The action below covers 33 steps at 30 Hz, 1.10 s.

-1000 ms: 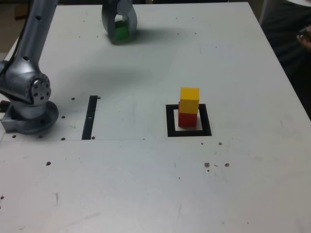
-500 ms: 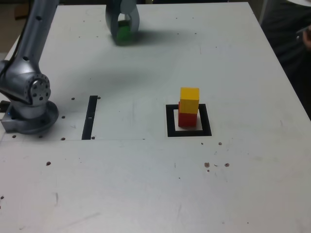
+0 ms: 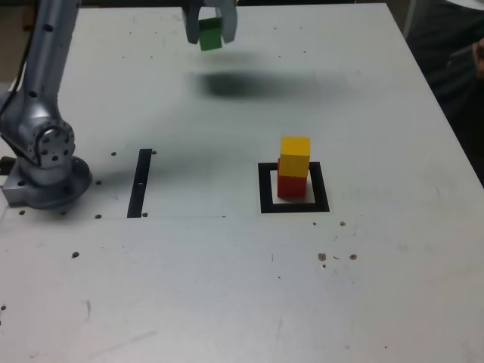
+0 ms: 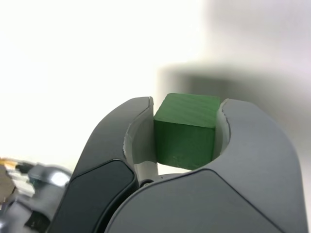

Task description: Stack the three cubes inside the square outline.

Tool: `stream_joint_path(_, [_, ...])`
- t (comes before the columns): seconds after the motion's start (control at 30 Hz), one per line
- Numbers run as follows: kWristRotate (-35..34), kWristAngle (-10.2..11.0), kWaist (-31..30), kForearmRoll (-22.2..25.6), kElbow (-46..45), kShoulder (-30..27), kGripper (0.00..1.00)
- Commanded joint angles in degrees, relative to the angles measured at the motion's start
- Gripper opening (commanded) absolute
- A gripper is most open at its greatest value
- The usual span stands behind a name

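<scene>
Arm base (image 3: 45, 170): at 9 o'clock in the exterior view, bolted to the table (image 3: 227, 287).
Black strip (image 3: 141, 182): just past the base toward the centre, a narrow straight line, not the target.
Gripper (image 3: 209, 23): at 12 o'clock, raised off the table, its shadow on the surface beneath; jaws pressed against the green cube (image 3: 210, 35), one on each side.
Wrist view: the green cube (image 4: 187, 130) sits squarely between the gripper (image 4: 187, 133), faces flush.
Stack: yellow cube (image 3: 295, 156) on red cube (image 3: 292, 184), at about 4 o'clock from table centre, inside the square outline (image 3: 294, 206); the yellow one looks set slightly toward the exterior view's right.
Risk, travel: the carry is long; a low approach could clip the yellow cube and topple both.
Risk, placement: an off-centre release on the narrow, slightly offset top could tip the stack.
Risk, release: opening too high would let the cube bounce off.
</scene>
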<state>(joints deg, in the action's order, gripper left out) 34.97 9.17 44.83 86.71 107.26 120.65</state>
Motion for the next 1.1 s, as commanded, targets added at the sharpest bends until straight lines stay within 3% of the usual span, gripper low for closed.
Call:
stream_joint_path(0.0, [-1.4,-0.2,-2.3,0.1,-1.9,-3.2,0.28])
stream_joint_path(0.47, [-12.3,-2.7,-21.5,0.8,-9.9,-13.1,0.28])
stream_joint_path(0.73, [-18.0,-3.8,-32.5,2.9,-9.2,-13.5,0.28])
stream_joint_path(1.07, [-20.5,-3.9,-41.4,4.7,-6.3,-11.5,0.28])
